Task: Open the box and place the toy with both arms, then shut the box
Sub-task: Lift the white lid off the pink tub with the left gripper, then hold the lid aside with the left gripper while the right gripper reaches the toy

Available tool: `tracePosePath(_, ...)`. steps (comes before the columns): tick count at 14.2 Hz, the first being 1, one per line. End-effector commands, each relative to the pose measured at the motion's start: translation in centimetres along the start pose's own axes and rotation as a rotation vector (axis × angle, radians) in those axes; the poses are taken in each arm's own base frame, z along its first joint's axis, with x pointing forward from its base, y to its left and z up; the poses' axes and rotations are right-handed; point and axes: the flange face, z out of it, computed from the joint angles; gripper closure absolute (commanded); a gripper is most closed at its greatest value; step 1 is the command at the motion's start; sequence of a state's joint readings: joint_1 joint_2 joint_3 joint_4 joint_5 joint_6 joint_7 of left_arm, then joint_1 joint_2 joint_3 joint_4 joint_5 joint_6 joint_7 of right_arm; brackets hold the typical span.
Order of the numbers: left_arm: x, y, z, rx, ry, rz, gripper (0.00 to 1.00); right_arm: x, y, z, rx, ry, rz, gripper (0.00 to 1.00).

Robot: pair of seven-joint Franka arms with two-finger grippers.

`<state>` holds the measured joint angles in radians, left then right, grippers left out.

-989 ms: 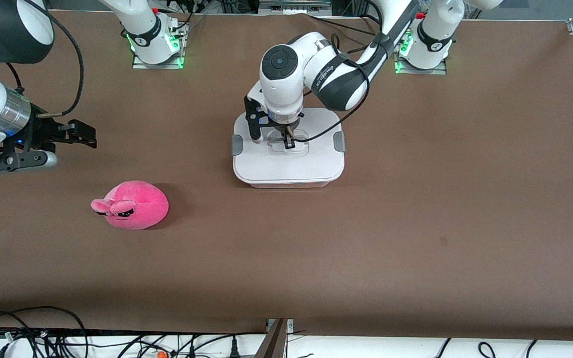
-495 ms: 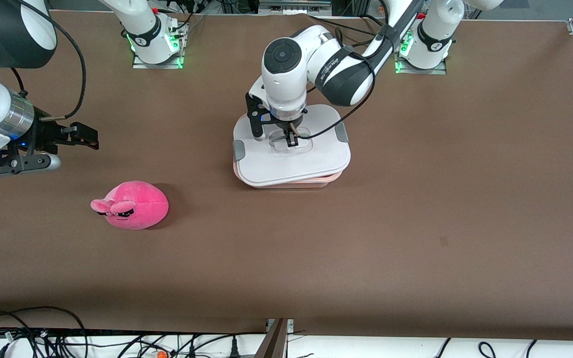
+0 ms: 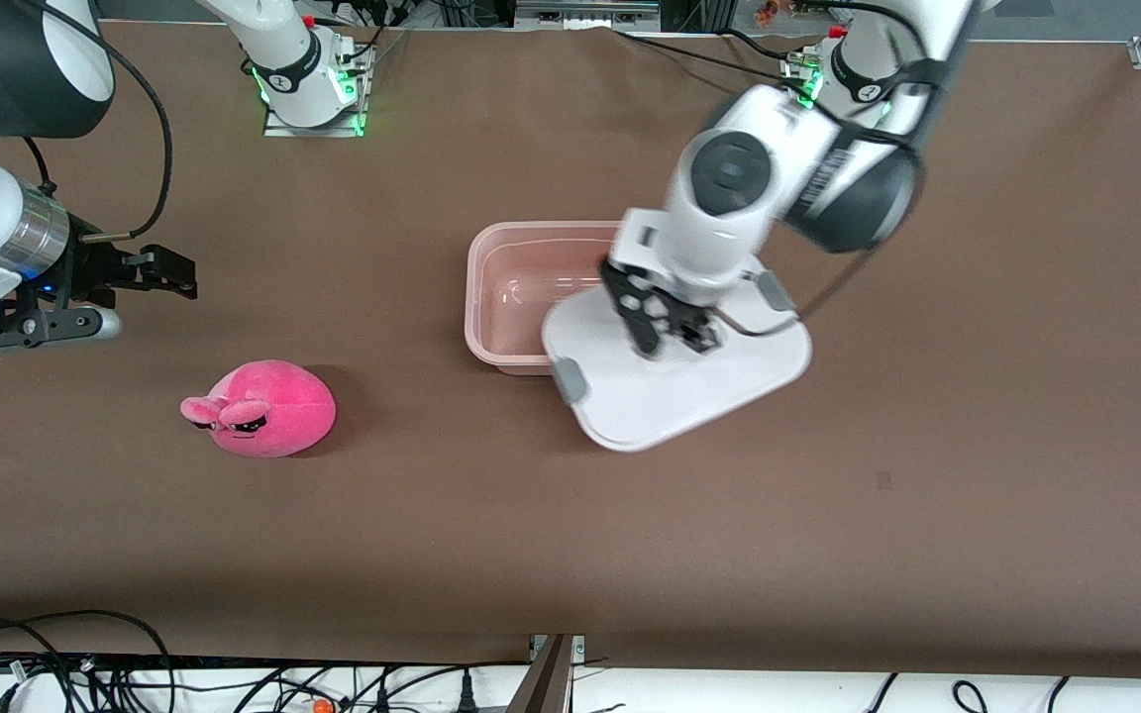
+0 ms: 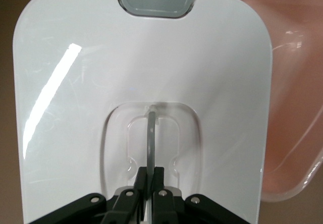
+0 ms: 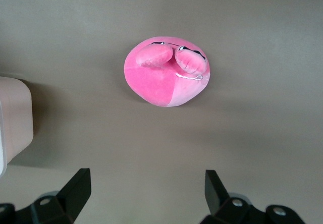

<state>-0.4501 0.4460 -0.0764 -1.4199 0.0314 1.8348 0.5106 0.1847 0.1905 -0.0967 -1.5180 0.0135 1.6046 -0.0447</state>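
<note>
Now the left gripper (image 3: 674, 327) pinched the lid (image 3: 689, 381) by its handle (image 4: 150, 133), holding it in the air over the tub's (image 3: 521, 287) corner and the table (image 3: 927, 396). The right gripper (image 3: 159, 272) hung wide over bare table. The toy (image 3: 263, 408) lay toward the right arm's end, nearer the camera than the tub.

High front camera faces the robots across the table (image 3: 927, 555); wrist cameras look down close, sharing its tabletop.

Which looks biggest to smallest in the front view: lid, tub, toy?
1. Lid, though it is lifted toward the camera by the left gripper, so its lead over the tub is unsure.
2. Tub, partly covered.
3. Toy.
</note>
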Motion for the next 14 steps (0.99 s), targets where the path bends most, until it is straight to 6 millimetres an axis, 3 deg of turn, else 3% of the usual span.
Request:
tracePosePath(1,-6.3,-7.9,-2.5,-0.001,0.014,-0.042,1.00,0.3,0.3,2.8,-0.003,0.015,0.006,0.00)
tracePosePath(3,-10.8,-13.4,-4.6,0.015,0.033,-0.034,1.00,0.7,0.3,5.3,-0.004,0.035,0.007,0.00)
tracePosePath(5,-14.5,-16.9,-4.9,0.017,0.034,-0.050,1.00,1.5,0.4,7.3,-0.007,0.054,0.007,0.00)
tracePosePath(10,-20.9,-21.4,-4.6,-0.010,0.017,-0.090,1.00,5.2,0.8,14.2,-0.019,0.071,0.011,0.00)
tracePosePath(14,-22.2,-22.2,-4.5,-0.026,0.030,-0.096,1.00,6.6,2.8,17.5,0.008,0.092,0.047,0.00)
